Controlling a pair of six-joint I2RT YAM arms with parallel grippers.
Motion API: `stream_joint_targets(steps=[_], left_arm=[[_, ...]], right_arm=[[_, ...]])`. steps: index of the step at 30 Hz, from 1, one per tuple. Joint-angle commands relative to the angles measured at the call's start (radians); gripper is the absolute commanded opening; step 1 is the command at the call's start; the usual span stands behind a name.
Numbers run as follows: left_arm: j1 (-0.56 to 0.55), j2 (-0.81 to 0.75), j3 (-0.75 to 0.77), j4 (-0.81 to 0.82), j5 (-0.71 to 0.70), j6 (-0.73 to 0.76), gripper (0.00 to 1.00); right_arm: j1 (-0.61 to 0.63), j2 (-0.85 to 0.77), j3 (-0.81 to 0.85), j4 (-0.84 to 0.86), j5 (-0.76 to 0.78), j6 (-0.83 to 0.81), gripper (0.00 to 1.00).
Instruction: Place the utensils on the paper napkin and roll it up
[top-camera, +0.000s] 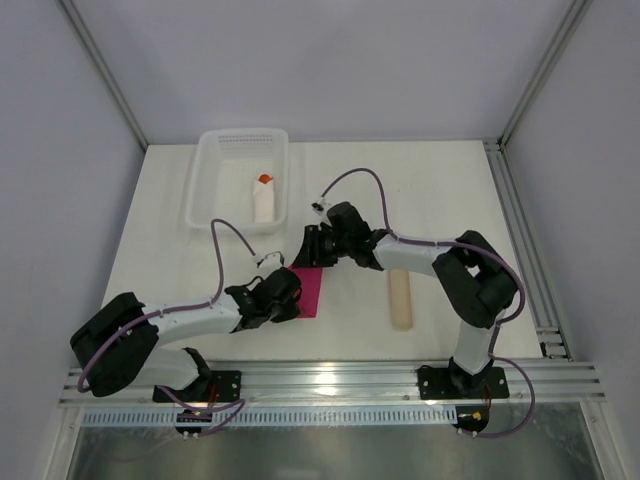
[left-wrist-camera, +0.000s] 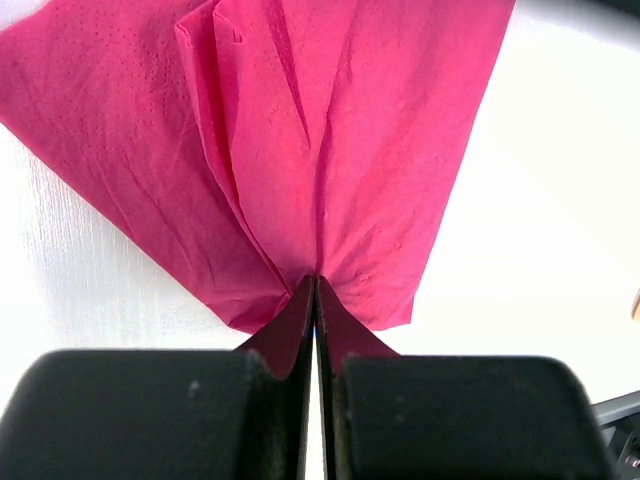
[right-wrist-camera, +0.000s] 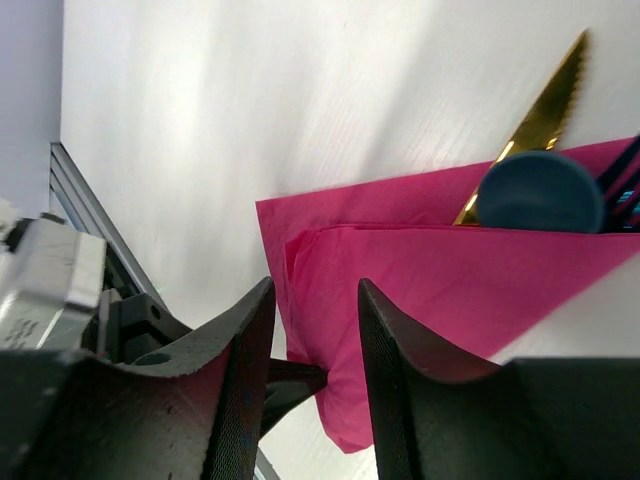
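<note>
The magenta paper napkin (top-camera: 312, 290) lies folded over the utensils between the two arms. My left gripper (left-wrist-camera: 316, 288) is shut on the napkin's (left-wrist-camera: 330, 130) near corner, which bunches into creases at the tips. In the right wrist view my right gripper (right-wrist-camera: 315, 290) stands open just above the napkin's (right-wrist-camera: 450, 280) folded edge, with nothing between its jaws. From under the fold stick out the yellow knife's serrated tip (right-wrist-camera: 545, 115), the blue spoon's round bowl (right-wrist-camera: 540, 192) and dark fork tines (right-wrist-camera: 625, 180). In the top view the right gripper (top-camera: 308, 250) hides the utensils.
A white basket (top-camera: 215, 160) at the back left holds a white roll with an orange tip (top-camera: 264, 200). A long beige strip (top-camera: 400, 297) lies to the right of the napkin. An aluminium rail (top-camera: 330, 378) runs along the near edge.
</note>
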Motion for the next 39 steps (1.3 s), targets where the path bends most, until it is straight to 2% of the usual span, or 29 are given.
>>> stream_joint_targets(steps=[1,4,5,6,8,10,19,29,34,39], left_arm=[[-0.006,-0.002,-0.027,-0.013,-0.023,0.0,0.0],[-0.006,-0.004,-0.031,-0.01,-0.017,-0.003,0.0],[-0.005,-0.004,-0.032,-0.008,-0.016,-0.003,0.0],[-0.005,-0.004,-0.033,-0.003,-0.013,-0.004,0.0],[-0.006,-0.002,-0.035,0.001,-0.011,-0.006,0.0],[-0.005,-0.002,-0.033,0.003,-0.01,-0.006,0.0],[-0.006,-0.007,-0.03,0.001,-0.007,-0.004,0.0],[-0.006,-0.036,-0.019,-0.022,-0.02,0.003,0.0],[-0.005,-0.083,0.051,-0.133,-0.11,0.037,0.01],[0.023,-0.115,0.174,-0.227,-0.149,0.106,0.05]], right_arm=[[-0.036,-0.098,-0.022,-0.01,-0.003,-0.052,0.43],[-0.051,-0.11,-0.055,0.006,-0.041,-0.07,0.36],[-0.051,-0.109,-0.06,0.008,-0.052,-0.076,0.32],[-0.051,-0.104,-0.062,0.014,-0.083,-0.079,0.22],[-0.051,-0.084,-0.079,0.06,-0.122,-0.063,0.1],[-0.05,-0.068,-0.082,0.089,-0.133,-0.053,0.04],[0.015,0.043,-0.039,0.109,-0.072,-0.029,0.04],[0.018,0.11,-0.054,0.086,0.04,-0.024,0.04],[0.019,0.121,-0.06,0.066,0.078,-0.03,0.04],[0.019,0.109,-0.091,0.065,0.104,-0.027,0.04]])
